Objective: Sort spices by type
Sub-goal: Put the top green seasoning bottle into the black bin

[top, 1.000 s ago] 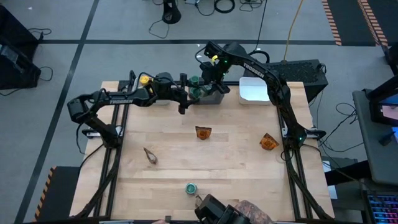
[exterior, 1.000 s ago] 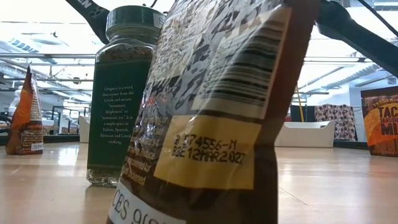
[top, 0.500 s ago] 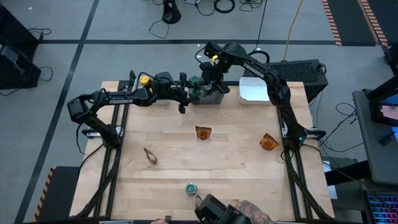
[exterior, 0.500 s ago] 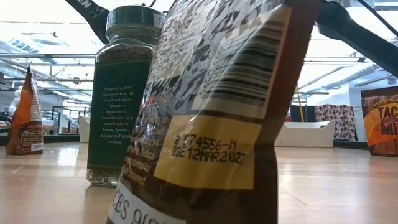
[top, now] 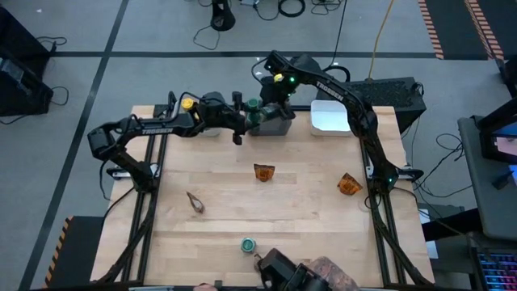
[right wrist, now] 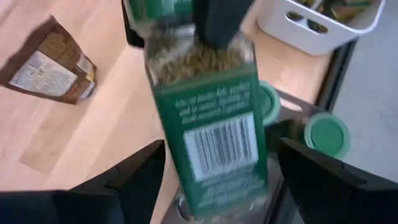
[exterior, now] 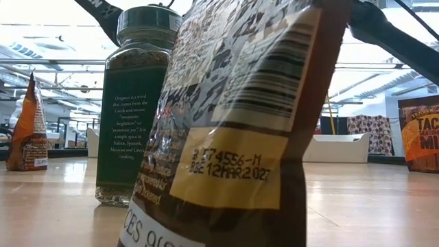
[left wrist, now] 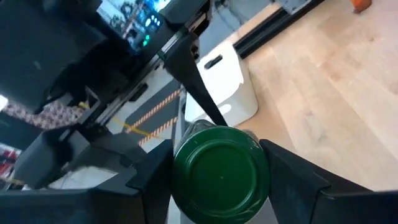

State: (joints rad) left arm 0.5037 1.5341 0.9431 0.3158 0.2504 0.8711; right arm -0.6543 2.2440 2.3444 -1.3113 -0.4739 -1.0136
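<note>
A dark spice jar with a green lid (left wrist: pixel 221 174) and a green label (right wrist: pixel 214 134) hangs over the dark grey bin (top: pixel 275 125) at the table's far edge. My left gripper (top: pixel 247 115) is shut on it. My right gripper (top: pixel 277 93) is open, with one finger (right wrist: pixel 127 180) on each side of the jar's body and apart from it. Another green-lidded jar (top: pixel 247 244) stands upright near the front edge. Three orange-brown packets (top: pixel 263 172) (top: pixel 349 184) (top: pixel 195 202) lie on the wood. My left gripper pinches the jar at its top, one finger (left wrist: pixel 149 183) on each side of the green lid's rim (left wrist: pixel 178 171). The fingers reach in roughly level from the table's left. The jar hangs roughly on its side, lid to the table's left, clear above the dark grey bin.
Green lids (right wrist: pixel 327 134) of jars show inside the dark grey bin. A white bin (top: pixel 329 117) stands to its right, and another white bin (top: pixel 212 129) lies under my left arm. In the low view a big packet (exterior: pixel 233 137) stands right in front of the camera.
My right gripper has opened and let go of the jar, turning a little at the wrist. The jar stays over the dark grey bin in my left gripper.
</note>
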